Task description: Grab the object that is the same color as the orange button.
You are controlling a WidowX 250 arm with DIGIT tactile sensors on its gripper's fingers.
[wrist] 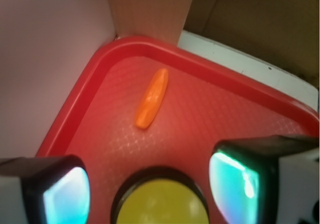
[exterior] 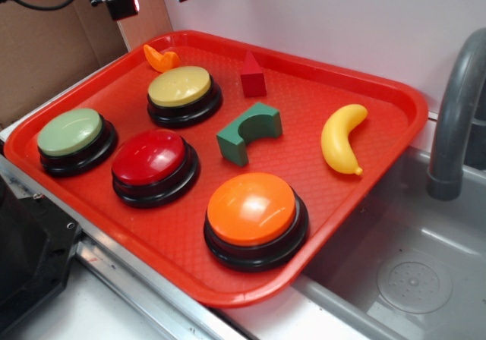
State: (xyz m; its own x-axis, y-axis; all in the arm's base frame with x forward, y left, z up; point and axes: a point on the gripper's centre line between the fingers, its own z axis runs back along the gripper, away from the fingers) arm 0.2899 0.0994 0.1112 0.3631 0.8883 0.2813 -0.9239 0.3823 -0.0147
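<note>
With its jaws spread and empty, the tool (wrist: 150,189) hovers above the yellow button (exterior: 181,87), approaching the orange crescent piece (exterior: 160,58) just beyond; next, likely advance and descend.

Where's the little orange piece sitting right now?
The small orange piece lies in the tray's far-left corner in the exterior view, just behind the yellow button; the wrist view shows it ahead of the open jaws.

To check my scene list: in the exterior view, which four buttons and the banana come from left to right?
Green button → red button → yellow button → orange button → banana.
</note>
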